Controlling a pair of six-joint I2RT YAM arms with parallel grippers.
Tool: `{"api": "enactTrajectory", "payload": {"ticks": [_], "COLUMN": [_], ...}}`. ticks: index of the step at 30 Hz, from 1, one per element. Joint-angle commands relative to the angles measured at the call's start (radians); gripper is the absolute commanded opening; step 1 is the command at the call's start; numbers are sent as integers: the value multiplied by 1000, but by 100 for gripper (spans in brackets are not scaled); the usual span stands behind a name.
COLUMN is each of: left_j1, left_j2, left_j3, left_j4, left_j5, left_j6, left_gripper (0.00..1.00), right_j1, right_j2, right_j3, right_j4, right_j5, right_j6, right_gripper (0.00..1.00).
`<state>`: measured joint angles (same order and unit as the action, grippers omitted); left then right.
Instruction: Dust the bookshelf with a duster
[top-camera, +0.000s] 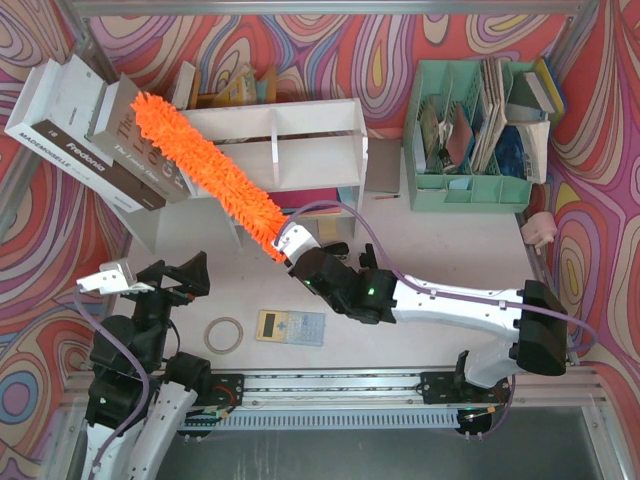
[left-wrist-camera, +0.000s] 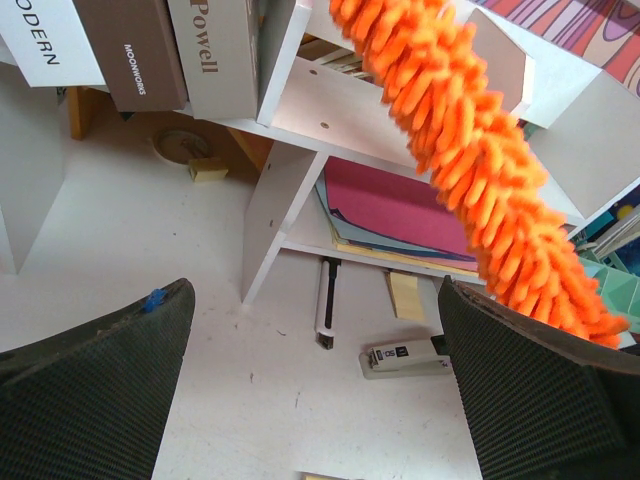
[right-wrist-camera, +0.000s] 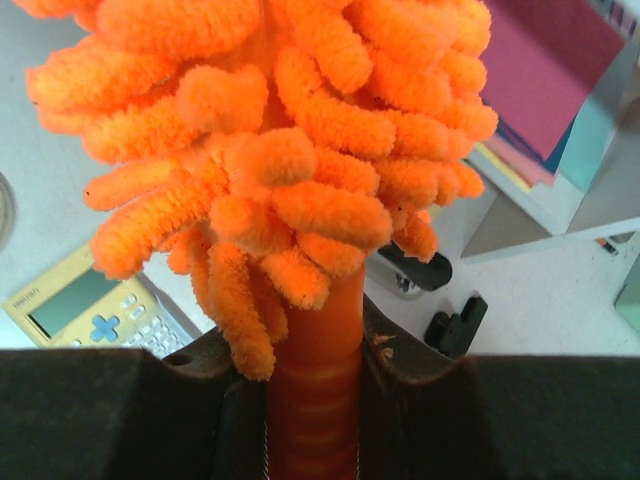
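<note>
Right gripper clamped shut on duster handle, right below fluffy head, for short-lever control. Head lies diagonally over bookshelf left half, tip by leaning books; contact unclear. Left gripper wide open, empty — standing off above table.

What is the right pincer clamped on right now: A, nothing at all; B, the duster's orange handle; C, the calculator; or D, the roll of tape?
B: in the right wrist view the right pincer has a finger pressed against each side of the slim orange handle of the duster, just below its fluffy head.
</note>
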<state>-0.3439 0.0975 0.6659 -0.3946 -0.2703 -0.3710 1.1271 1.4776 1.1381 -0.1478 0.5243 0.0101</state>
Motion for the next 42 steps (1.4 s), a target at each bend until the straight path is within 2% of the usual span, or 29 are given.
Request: {"api": "enactTrajectory", "payload": {"ticks": [1, 10, 19, 31, 42], "left_j1": [6, 7, 7, 7, 7], "left_j2": [-11, -14, -4, -11, -10], "left_j3": [-9, -10, -10, -9, -10], "left_j4": [0, -1, 3, 2, 3], "left_j5": [-7, -10, -3, -5, -4], "left_j6": [-5, -6, -6, -6, -6], "left_gripper": [99, 98, 98, 98, 98], "right_j1": [0, -14, -24, -23, -23], "right_j2": [0, 65, 51, 59, 84], "right_j3": [106, 105, 53, 210, 116], "right_j4": [86, 77, 26, 25, -41], "right_j5": [18, 17, 24, -32, -9], "right_j6": [-43, -26, 31, -9, 85], "right_gripper": [0, 0, 0, 0, 0]}}
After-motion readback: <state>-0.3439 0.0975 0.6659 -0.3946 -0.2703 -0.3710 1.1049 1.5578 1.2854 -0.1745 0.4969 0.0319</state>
